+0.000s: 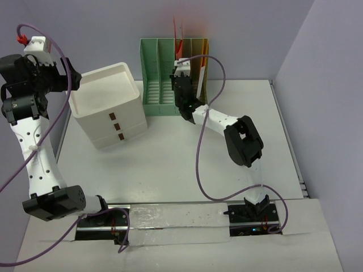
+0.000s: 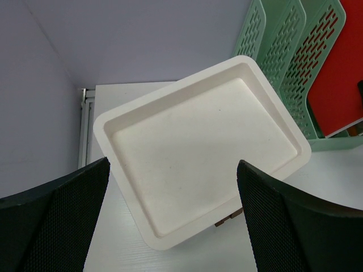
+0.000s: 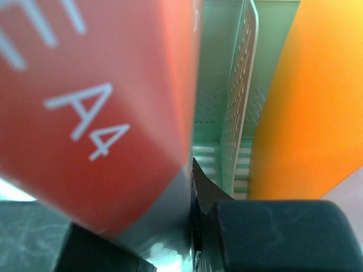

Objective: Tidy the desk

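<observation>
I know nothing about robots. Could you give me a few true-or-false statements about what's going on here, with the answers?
1. The right gripper is clamped on a red folder printed "A4". True.
2. The left gripper is gripping the white drawer box. False: its fingers are spread wide above the box's top and hold nothing.
3. An orange folder stands in the green file holder. True.
4. In the overhead view, the drawer box stands to the right of the file holder. False: it stands to its left.
</observation>
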